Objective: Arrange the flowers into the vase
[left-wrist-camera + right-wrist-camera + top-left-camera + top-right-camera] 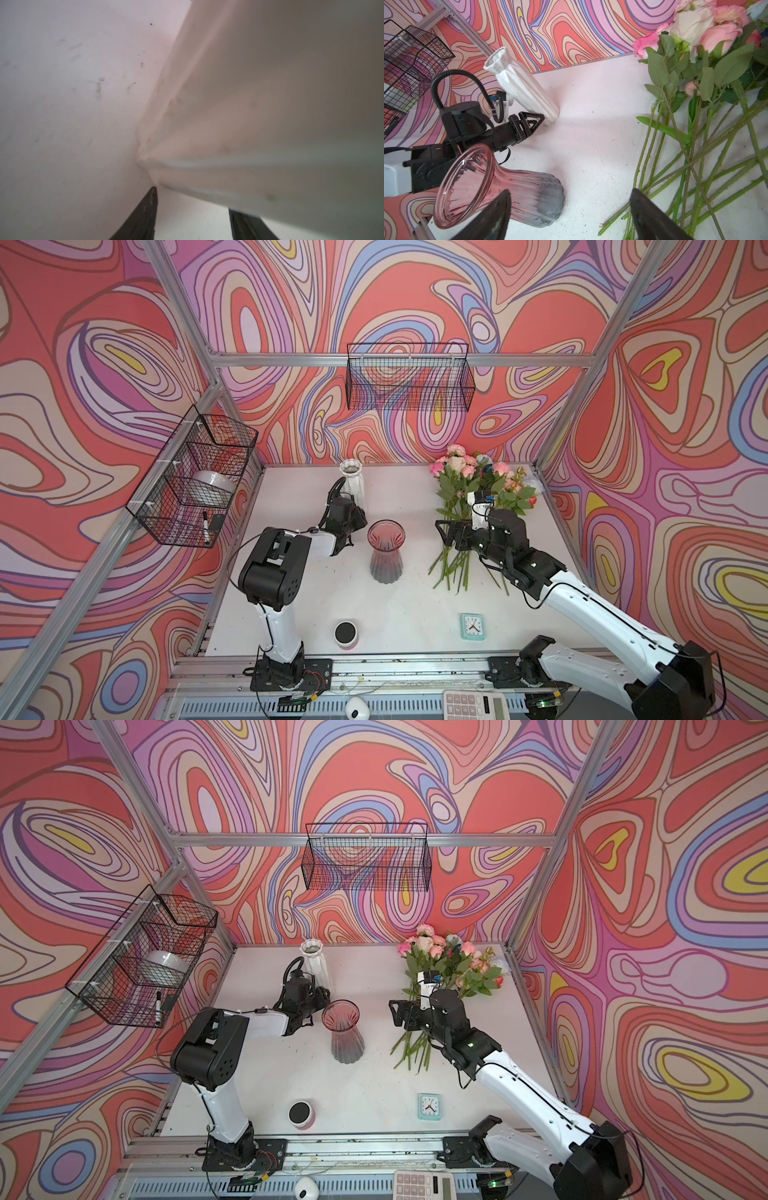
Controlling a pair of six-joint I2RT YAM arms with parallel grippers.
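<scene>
The flowers [478, 481] [449, 965] [695, 104] lie in a bunch at the back right of the table, heads toward the wall and green stems fanned forward. A ribbed pink-and-grey glass vase [386, 551] [345, 1031] [500, 187] stands empty mid-table. A white ribbed vase [352, 481] [314, 961] [249, 104] [525, 87] stands behind it. My right gripper [442, 533] [395, 1011] [570, 191] hovers open between the glass vase and the stems, holding nothing. My left gripper [357, 516] [192, 199] [542, 120] has its jaws apart at the white vase's foot. Whether they press on it is hidden.
A mint alarm clock [472, 626] and a round black-topped pot [346, 632] sit near the table's front edge. Wire baskets hang on the back wall [407, 377] and the left wall [195, 477]. A calculator [473, 705] lies below the front rail.
</scene>
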